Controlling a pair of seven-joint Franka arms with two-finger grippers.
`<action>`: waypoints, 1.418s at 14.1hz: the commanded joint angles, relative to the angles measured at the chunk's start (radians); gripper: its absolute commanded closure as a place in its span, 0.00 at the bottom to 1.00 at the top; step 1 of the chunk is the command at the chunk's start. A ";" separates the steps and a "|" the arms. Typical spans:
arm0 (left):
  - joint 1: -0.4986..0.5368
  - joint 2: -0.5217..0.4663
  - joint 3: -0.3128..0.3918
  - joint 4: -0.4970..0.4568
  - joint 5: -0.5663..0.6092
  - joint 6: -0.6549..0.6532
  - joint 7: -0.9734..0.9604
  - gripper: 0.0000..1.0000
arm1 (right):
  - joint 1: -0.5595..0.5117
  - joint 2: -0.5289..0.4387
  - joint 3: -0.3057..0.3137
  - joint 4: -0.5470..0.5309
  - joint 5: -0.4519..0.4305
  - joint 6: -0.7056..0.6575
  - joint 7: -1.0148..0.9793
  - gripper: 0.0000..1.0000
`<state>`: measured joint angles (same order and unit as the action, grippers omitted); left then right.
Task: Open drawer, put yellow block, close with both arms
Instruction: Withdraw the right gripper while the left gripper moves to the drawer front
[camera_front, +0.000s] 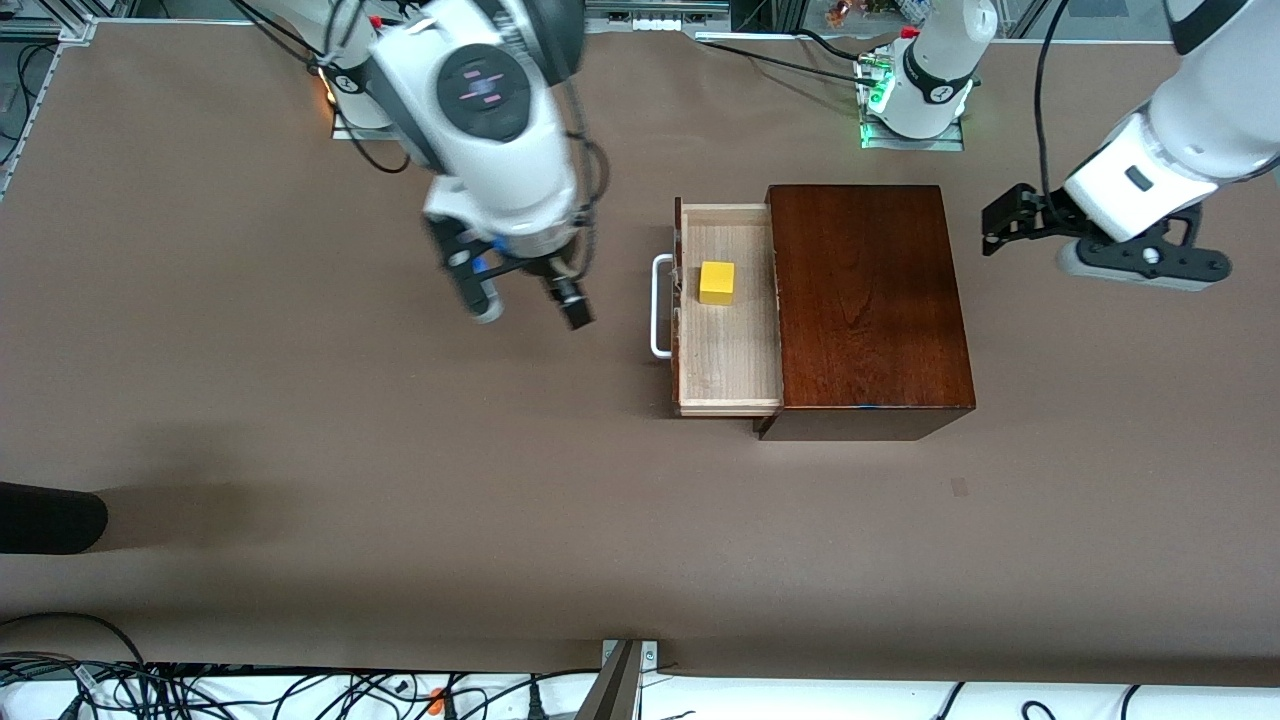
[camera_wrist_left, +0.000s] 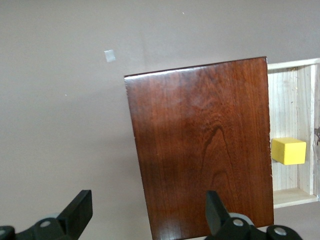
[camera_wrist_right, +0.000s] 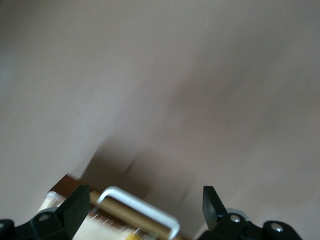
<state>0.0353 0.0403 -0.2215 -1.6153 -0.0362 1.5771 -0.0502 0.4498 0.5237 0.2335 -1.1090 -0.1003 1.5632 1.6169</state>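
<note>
Two steps of the task look done: the drawer (camera_front: 728, 345) stands pulled out of the dark wooden box (camera_front: 868, 300), and the yellow block (camera_front: 717, 282) sits on its pale floor, near the drawer front and apart from the side walls. What is left, by my reading, is the closing.

The right gripper (camera_front: 528, 302) hangs over bare table (camera_front: 300, 420), toward the right arm's end from the white handle (camera_front: 661, 306). Its fingers are spread wide and hold nothing. In the right wrist view the handle shows between and just below the spread fingertips (camera_wrist_right: 75, 205), with the drawer front under it, so the drawer lies close ahead of this pincer.

The left gripper (camera_front: 1005, 225) is over the table off the box's closed end, toward the left arm's end, and apart from the box. Its fingers are spread too, and empty. The left wrist view looks down on the box top, with the block in the open tray past it.

The next move likely takes the right pincer away from the drawer, clear of the left arm. The left pincer would later swing over to the drawer's handle side and push toward the box. The push should run straight along the drawer's travel, or the tray may bind.
</note>
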 joint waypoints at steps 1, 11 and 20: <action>-0.029 0.033 -0.021 0.037 0.027 -0.016 0.015 0.00 | -0.045 -0.150 -0.077 -0.155 0.034 -0.018 -0.309 0.00; -0.187 0.209 -0.265 0.151 0.025 -0.005 -0.483 0.00 | -0.408 -0.458 -0.253 -0.459 0.091 -0.011 -1.446 0.00; -0.527 0.518 -0.254 0.315 0.166 0.119 -0.887 0.54 | -0.480 -0.513 -0.263 -0.496 0.085 -0.012 -1.669 0.00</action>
<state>-0.4299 0.5061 -0.4846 -1.3541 0.0751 1.6992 -0.8753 -0.0248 0.0403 -0.0380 -1.5721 -0.0223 1.5395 -0.0267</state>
